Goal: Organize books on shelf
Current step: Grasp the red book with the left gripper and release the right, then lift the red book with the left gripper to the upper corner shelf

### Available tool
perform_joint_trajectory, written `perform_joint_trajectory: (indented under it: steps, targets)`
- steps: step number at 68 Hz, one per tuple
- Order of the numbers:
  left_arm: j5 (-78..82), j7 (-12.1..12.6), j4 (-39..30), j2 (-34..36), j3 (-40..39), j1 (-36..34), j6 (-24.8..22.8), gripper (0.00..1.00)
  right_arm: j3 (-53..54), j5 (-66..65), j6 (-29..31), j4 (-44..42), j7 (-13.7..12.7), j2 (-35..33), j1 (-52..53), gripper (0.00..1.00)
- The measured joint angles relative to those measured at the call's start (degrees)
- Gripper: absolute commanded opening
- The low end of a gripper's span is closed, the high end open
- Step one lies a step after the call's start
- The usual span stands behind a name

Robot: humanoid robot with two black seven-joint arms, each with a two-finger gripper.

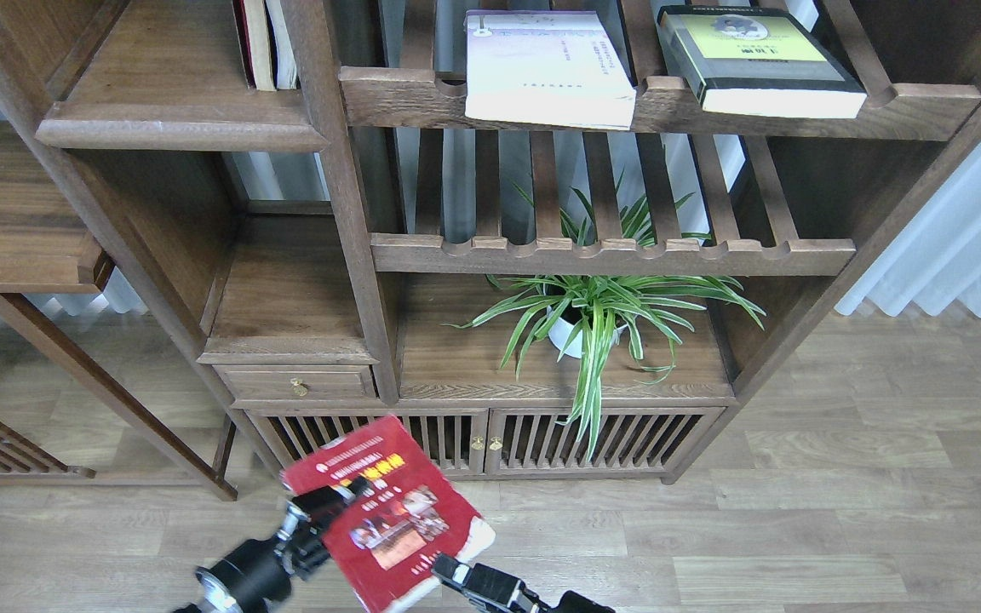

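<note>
The red book [388, 519], with small cover photos, is held tilted above the floor at the bottom centre. My left gripper [339, 501] is shut on its left edge. My right gripper [448, 569] sits at the book's lower right edge; its fingers look dark and I cannot tell whether they grip. The pale white-lavender book [546, 68] and the thick yellow-green book [754, 60] lie flat on the top slatted rack. The shelf [175, 128], a solid board with a rounded front edge, is at the upper left, far above both grippers.
Two thin books [265, 42] stand at the shelf's right end against the upright post. A potted spider plant [593, 315] sits on the cabinet top under the lower slatted rack [610, 251]. A small drawer [296, 385] and slatted cabinet doors are just behind the red book.
</note>
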Motion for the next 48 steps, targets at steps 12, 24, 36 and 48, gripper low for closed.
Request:
perform_joint_trajectory:
  steps: [12, 24, 36, 48]
  targets:
    - [0.30, 0.13, -9.37, 11.77, -9.49, -1.02, 0.00, 0.05, 0.58, -0.21, 0.00, -0.59, 0.03, 0.00, 0.14, 1.00]
    - [0.18, -0.59, -16.56, 24.53, -16.25, -6.89, 0.00, 0.05, 1.17, -0.31, 0.00, -1.82, 0.04, -0.01, 0.11, 1.00]
    - [-0.66, -3.71, -17.12, 37.19, -19.57, -19.79, 0.00, 0.05, 1.19, -0.40, 0.00, -1.99, 0.00, 0.00, 0.22, 1.00]
    - [2.13, -0.70, -13.41, 40.48, -18.27, -34.87, -0.01, 0.05, 1.09, -0.40, 0.00, -2.00, -0.06, 0.00, 0.28, 1.00]
